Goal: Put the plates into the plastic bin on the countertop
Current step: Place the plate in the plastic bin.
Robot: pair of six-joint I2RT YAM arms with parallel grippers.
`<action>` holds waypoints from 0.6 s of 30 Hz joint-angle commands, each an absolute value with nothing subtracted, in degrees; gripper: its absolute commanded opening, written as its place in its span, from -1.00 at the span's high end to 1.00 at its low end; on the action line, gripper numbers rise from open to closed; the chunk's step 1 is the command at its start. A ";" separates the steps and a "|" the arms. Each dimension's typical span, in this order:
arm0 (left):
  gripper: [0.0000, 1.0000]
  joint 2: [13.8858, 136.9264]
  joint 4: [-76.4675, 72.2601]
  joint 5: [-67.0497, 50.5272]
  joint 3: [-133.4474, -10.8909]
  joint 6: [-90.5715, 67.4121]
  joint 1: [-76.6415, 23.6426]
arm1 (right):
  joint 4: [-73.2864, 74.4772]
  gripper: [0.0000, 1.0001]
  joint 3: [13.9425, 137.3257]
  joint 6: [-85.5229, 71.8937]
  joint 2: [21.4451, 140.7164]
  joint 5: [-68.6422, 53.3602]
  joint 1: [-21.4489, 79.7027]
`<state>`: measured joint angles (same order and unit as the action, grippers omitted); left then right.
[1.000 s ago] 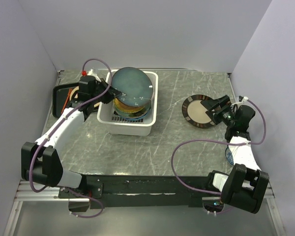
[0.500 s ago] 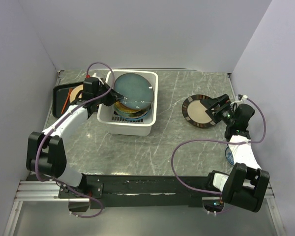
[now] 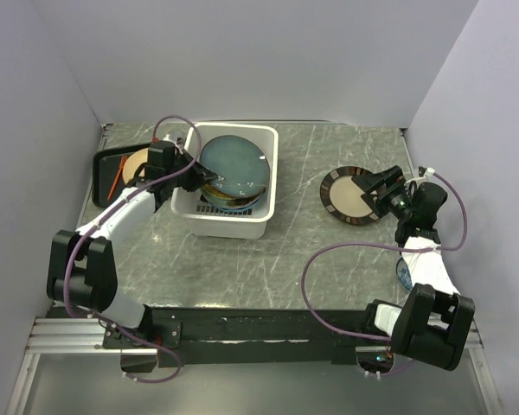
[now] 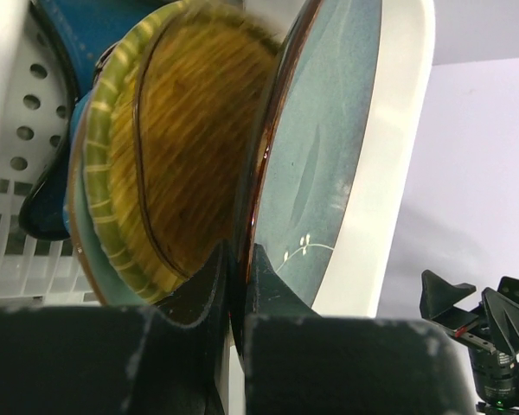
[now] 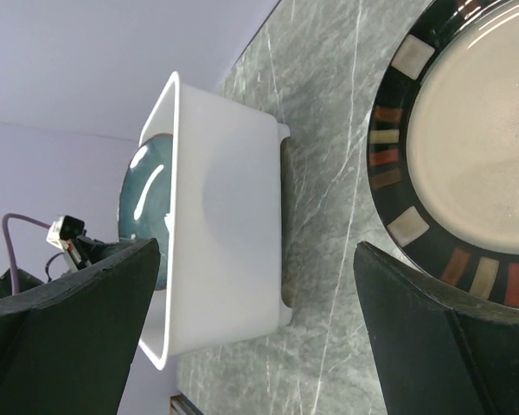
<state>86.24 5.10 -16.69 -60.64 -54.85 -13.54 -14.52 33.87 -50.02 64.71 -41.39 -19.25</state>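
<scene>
While the left hand (image 3: 193, 175) is clamped on the teal plate (image 3: 233, 162) at nine o'clock, the plate should be lowered into the bin (image 3: 229, 226) before release; the right hand (image 3: 374, 192) is spread apart.

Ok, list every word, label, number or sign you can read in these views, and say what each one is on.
None: no readable text in any view.
Tan plate: only coloured blocks on its dark rim, no letters.
Bin, teal plate, yellow plate: no print or labels.
Pale flecks on the teal plate: not writing.
</scene>
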 commanded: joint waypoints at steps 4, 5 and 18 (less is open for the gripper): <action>0.94 82.71 -3.51 -19.60 -58.98 -56.34 -13.71 | -16.35 -1.00 36.74 -49.31 65.04 -41.48 -18.54; 0.92 82.53 -3.69 -19.51 -58.63 -56.34 -13.62 | -16.35 -1.00 36.74 -49.31 65.13 -41.31 -18.46; 0.77 81.30 -3.78 -20.04 -56.69 -56.16 -13.62 | -16.44 -1.00 36.65 -49.31 65.13 -40.69 -17.40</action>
<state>85.43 1.56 -16.99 -56.42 -56.40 -13.30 -14.55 33.87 -50.02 65.06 -41.30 -18.11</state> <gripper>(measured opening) 0.107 0.999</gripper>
